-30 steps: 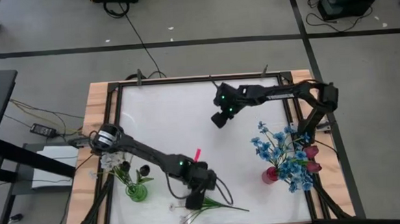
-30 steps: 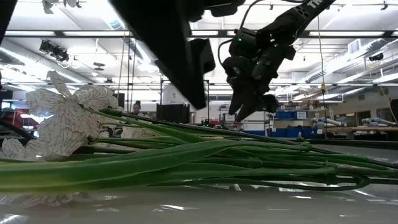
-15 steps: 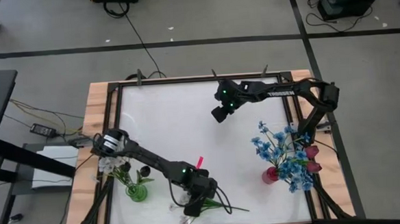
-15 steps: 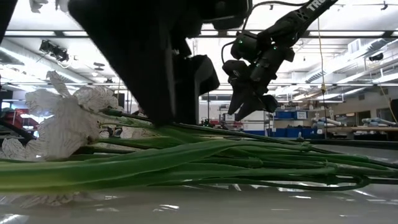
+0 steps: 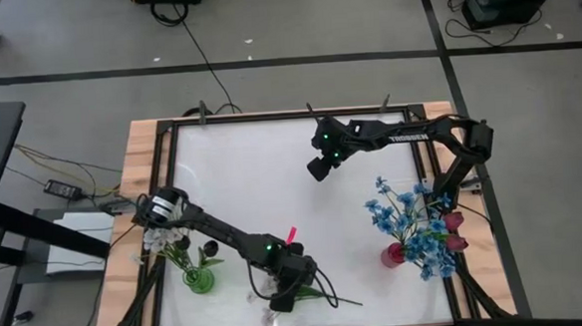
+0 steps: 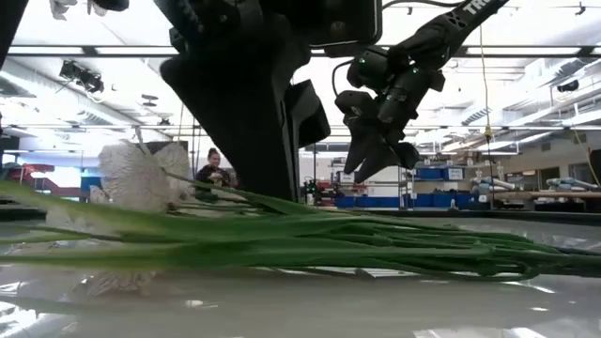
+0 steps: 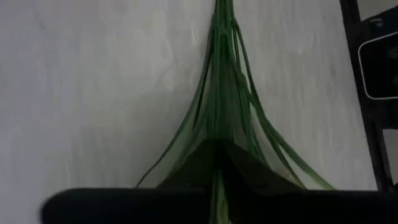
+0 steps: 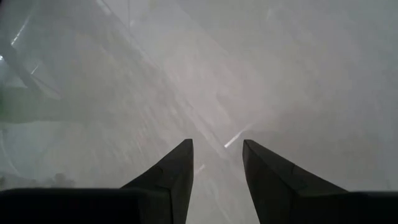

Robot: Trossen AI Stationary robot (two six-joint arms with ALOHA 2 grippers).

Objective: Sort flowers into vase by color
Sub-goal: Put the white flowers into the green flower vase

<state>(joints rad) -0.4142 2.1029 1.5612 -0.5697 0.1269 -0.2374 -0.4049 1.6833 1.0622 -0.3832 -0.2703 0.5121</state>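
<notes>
A white table (image 5: 242, 176) with a wooden rim. On it stand a green vase (image 5: 198, 280) and a red vase (image 5: 392, 256). A white flower spray (image 5: 318, 296) lies near the front edge.

Bright ceiling strip lights (image 6: 526, 56) glare on the tabletop (image 6: 310, 305) (wrist views blurred).

The left arm reaches low along the near edge of the table (image 5: 231, 166), its left tool (image 5: 281, 301) pressed down, fingers drawn almost together. The right arm stretches across the far side, its right tool (image 5: 318, 171) hanging above the surface, fingers (image 8: 177, 171) parted and empty.
</notes>
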